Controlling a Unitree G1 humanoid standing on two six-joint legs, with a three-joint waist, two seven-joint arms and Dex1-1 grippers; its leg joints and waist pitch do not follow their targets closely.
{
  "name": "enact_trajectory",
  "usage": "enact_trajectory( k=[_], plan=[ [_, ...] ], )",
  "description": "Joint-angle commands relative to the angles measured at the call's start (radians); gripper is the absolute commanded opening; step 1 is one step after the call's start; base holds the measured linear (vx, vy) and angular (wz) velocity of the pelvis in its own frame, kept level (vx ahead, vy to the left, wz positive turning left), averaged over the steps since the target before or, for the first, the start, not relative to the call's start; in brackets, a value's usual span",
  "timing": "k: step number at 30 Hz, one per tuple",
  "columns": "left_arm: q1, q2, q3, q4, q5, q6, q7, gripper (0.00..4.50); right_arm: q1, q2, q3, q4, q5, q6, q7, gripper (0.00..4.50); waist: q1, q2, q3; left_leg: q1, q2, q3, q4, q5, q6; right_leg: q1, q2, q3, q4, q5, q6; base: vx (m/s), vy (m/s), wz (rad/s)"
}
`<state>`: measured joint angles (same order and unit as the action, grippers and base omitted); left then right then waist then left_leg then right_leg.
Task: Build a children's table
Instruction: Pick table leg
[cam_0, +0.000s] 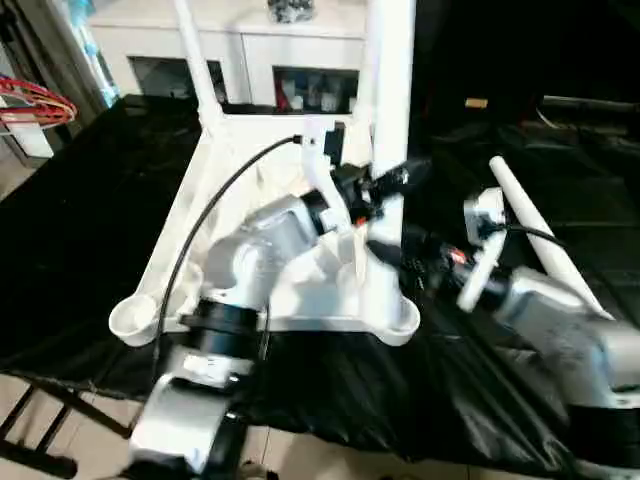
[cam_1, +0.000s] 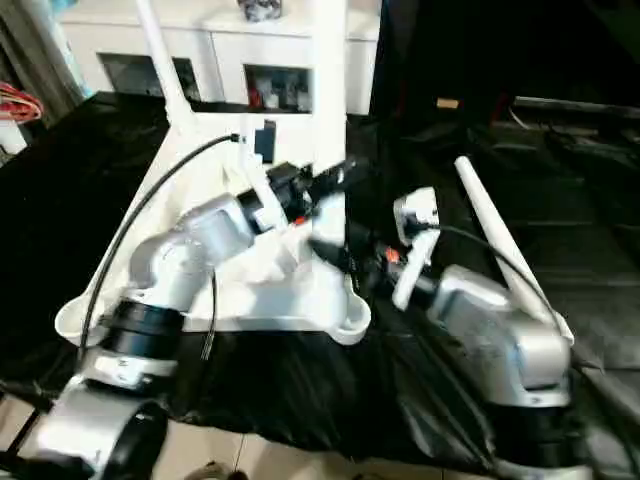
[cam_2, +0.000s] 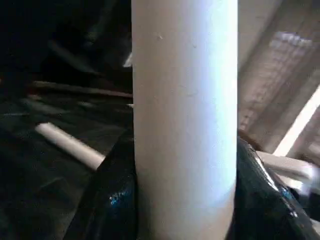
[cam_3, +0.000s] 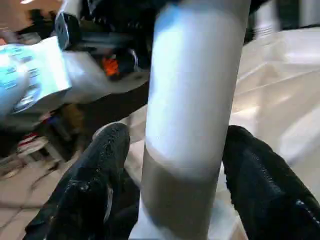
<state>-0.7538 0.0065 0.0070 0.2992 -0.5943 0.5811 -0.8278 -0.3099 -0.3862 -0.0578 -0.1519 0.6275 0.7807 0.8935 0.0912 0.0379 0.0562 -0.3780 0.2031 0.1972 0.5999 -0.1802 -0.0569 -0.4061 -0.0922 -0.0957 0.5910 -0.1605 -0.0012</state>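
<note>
The upturned table top (cam_0: 300, 290) lies on the black-draped tabletop (cam_0: 70, 230). The left gripper (cam_2: 185, 200) clamps an upright leg (cam_0: 392, 110) near its right corner socket; the right gripper (cam_3: 172, 170) straddles it loosely, lower down. Light, stiff, slick plastic: best held low, near the socket.

Black cloth (cam_0: 70, 230) spread over the worktop, wrinkled and glossy, hanging past the near edge. White cabinet (cam_0: 250, 45) along the far side, with glass-fronted compartments holding small items too blurred to identify. Dark object (cam_0: 291, 10) resting on the cabinet top. Red wire loops (cam_0: 35, 105) at the far left. Pale tiled floor (cam_0: 60, 420) below, crossed by black frame bars (cam_0: 40, 425).
</note>
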Motion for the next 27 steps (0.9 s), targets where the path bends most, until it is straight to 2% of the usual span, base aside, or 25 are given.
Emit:
enact_trajectory(
  k=[1,2,3,4,6,8,15,17,18,22,23,27],
  plan=[
    [-0.022,0.007,-0.017,-0.033,-0.016,0.008,-0.052,1.86,0.003,-0.016,0.016,-0.004,0.020,0.016,0.035,3.15,0.004,-0.021,-0.075,0.011,0.025,-0.015,-0.063,-0.139,0.058,0.058,-0.055,0.046,-0.072,-0.275,-0.173,0.000,0.000,0.00],
    [-0.026,0.020,-0.026,-0.046,-0.041,0.013,-0.128,1.86,0.005,-0.052,0.042,-0.007,0.036,0.034,0.091,3.15,0.004,-0.021,-0.075,0.010,0.022,-0.014,-0.062,-0.138,0.059,0.059,-0.055,0.045,-0.073,-0.278,-0.175,0.000,0.000,0.00],
    [-0.026,0.020,-0.026,-0.046,-0.041,0.013,-0.128,1.86,0.005,-0.052,0.042,-0.007,0.036,0.034,0.091,3.15,0.005,-0.022,-0.075,0.010,0.022,-0.014,-0.062,-0.136,0.060,0.061,-0.055,0.045,-0.072,-0.280,-0.175,0.000,0.000,0.00],
    [-0.027,0.024,-0.028,-0.048,-0.050,0.014,-0.151,1.86,0.005,-0.062,0.050,-0.007,0.040,0.039,0.104,2.86,0.005,-0.022,-0.074,0.009,0.022,-0.014,-0.061,-0.134,0.062,0.060,-0.055,0.046,-0.072,-0.279,-0.177,0.000,0.000,0.00],
    [-0.031,0.030,-0.032,-0.053,-0.072,0.020,-0.191,1.86,-0.004,-0.069,0.059,0.009,0.038,0.038,0.115,2.79,0.005,-0.022,-0.074,0.010,0.022,-0.014,-0.061,-0.140,0.060,0.059,-0.055,0.046,-0.073,-0.292,-0.175,0.000,0.000,0.00],
    [-0.035,0.029,-0.030,-0.052,-0.082,0.027,-0.208,1.86,-0.013,-0.069,0.061,0.019,0.040,0.039,0.121,2.62,0.004,-0.020,-0.074,0.010,0.023,-0.015,-0.061,-0.144,0.053,0.059,-0.055,0.045,-0.074,-0.303,-0.176,0.000,0.000,0.00],
    [-0.042,0.018,-0.023,-0.036,-0.080,0.014,-0.208,1.86,-0.015,-0.063,0.065,0.020,0.050,0.037,0.119,1.98,0.003,-0.020,-0.075,0.012,0.023,-0.015,-0.061,-0.148,0.048,0.059,-0.054,0.045,-0.074,-0.306,-0.172,0.000,0.000,0.00],
    [-0.044,0.019,-0.020,-0.031,-0.081,0.011,-0.211,1.86,-0.012,-0.060,0.066,0.019,0.050,0.032,0.115,1.94,0.004,-0.021,-0.076,0.011,0.023,-0.015,-0.060,-0.147,0.048,0.060,-0.054,0.045,-0.074,-0.304,-0.171,0.000,0.000,0.00],
    [-0.045,0.020,-0.018,-0.029,-0.083,0.015,-0.208,2.42,-0.011,-0.056,0.066,0.018,0.048,0.029,0.110,1.92,0.004,-0.018,-0.076,0.011,0.023,-0.015,-0.060,-0.143,0.048,0.059,-0.053,0.045,-0.073,-0.296,-0.172,0.000,0.000,0.00],
    [-0.053,0.006,0.009,-0.031,-0.090,0.009,-0.164,2.65,-0.009,-0.038,0.061,0.009,0.031,0.009,0.075,1.91,0.004,-0.018,-0.077,0.011,0.023,-0.015,-0.059,-0.138,0.049,0.060,-0.053,0.045,-0.070,-0.277,-0.183,0.000,0.000,0.00],
    [-0.053,0.006,0.009,-0.031,-0.090,0.009,-0.164,2.83,-0.009,-0.038,0.061,0.009,0.031,0.009,0.075,1.91,0.003,-0.018,-0.077,0.011,0.023,-0.015,-0.059,-0.138,0.048,0.060,-0.053,0.045,-0.070,-0.274,-0.185,0.000,0.000,0.00],
    [-0.052,-0.014,0.015,-0.034,-0.027,-0.053,-0.056,2.96,-0.016,-0.007,0.056,0.001,-0.012,-0.021,-0.006,1.90,0.001,-0.018,-0.077,0.011,0.023,-0.016,-0.059,-0.139,0.042,0.060,-0.052,0.044,-0.071,-0.269,-0.180,0.000,0.000,0.00]
  ],
)
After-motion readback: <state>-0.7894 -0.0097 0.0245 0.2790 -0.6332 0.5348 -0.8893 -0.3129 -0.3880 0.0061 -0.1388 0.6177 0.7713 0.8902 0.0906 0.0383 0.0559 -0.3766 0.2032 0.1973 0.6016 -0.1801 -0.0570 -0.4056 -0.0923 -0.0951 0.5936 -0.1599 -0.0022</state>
